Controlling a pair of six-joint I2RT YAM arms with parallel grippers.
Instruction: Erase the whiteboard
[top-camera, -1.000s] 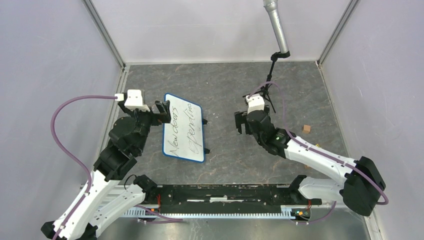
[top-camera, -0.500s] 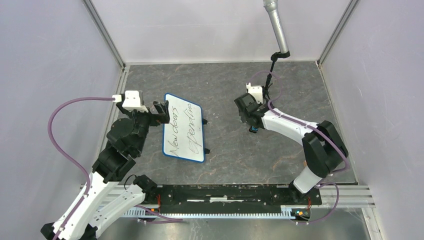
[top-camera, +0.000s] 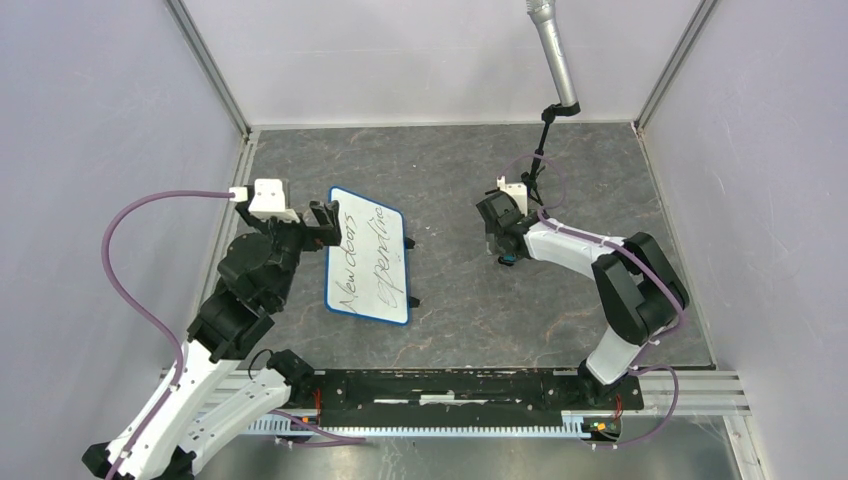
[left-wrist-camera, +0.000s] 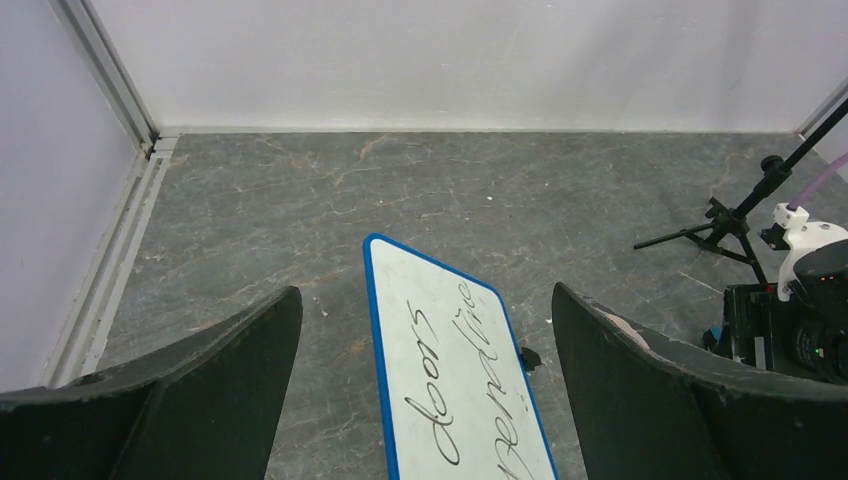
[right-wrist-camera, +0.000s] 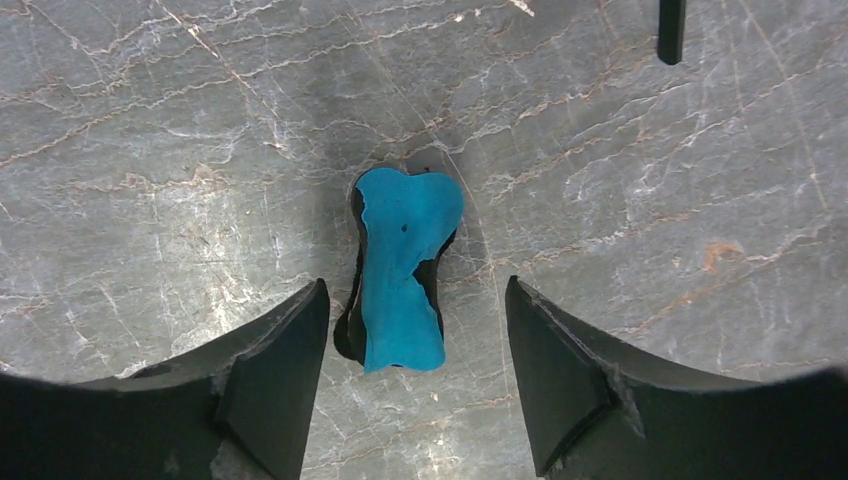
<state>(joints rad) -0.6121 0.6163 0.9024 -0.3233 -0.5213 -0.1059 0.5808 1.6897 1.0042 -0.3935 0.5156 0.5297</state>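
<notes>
The whiteboard (top-camera: 370, 255) lies on the grey floor left of centre, blue-rimmed, with black handwriting across its face. In the left wrist view the whiteboard (left-wrist-camera: 450, 360) runs up between my fingers. My left gripper (top-camera: 325, 222) hovers open at the board's upper left corner, the left gripper (left-wrist-camera: 425, 295) holding nothing. A small blue eraser (right-wrist-camera: 400, 260) with a black underside lies on the floor, and this eraser (top-camera: 508, 258) sits right of centre. My right gripper (right-wrist-camera: 415, 285) straddles its near end, jaws open, a gap on each side. From above, the right gripper (top-camera: 497, 240) points down at it.
A microphone on a black stand (top-camera: 545, 130) rises at the back right, just behind my right wrist. One foot of the stand (right-wrist-camera: 671, 30) shows beyond the eraser, and the stand (left-wrist-camera: 745, 215) also appears at the right in the left wrist view. Walls enclose the floor on three sides.
My right arm has stretched out and settled its gripper down over the eraser, and its jaws have narrowed. The left arm and the whiteboard have not moved.
</notes>
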